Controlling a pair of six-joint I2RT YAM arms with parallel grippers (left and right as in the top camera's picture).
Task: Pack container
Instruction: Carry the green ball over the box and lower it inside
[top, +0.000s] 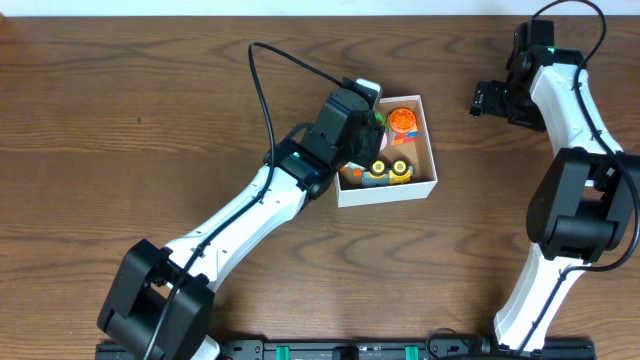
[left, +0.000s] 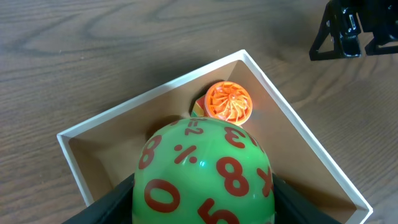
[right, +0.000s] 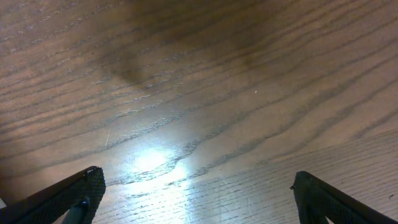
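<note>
The container (top: 432, 172) is a square white box with a tan inside, at the table's middle. It also shows in the left wrist view (left: 292, 118). It holds an orange swirl toy (top: 402, 120) (left: 228, 102) and a yellow and grey toy car (top: 388, 171). My left gripper (top: 368, 130) (left: 202, 199) is shut on a green ball with red numbers (left: 202, 174) and holds it over the container's left part. My right gripper (top: 482, 100) (right: 199, 193) is open and empty above bare wood, to the right of the container.
The right arm's gripper shows at the top right of the left wrist view (left: 348, 31). The wooden table (top: 120, 120) surrounds the container. A black cable (top: 262, 90) loops from the left arm.
</note>
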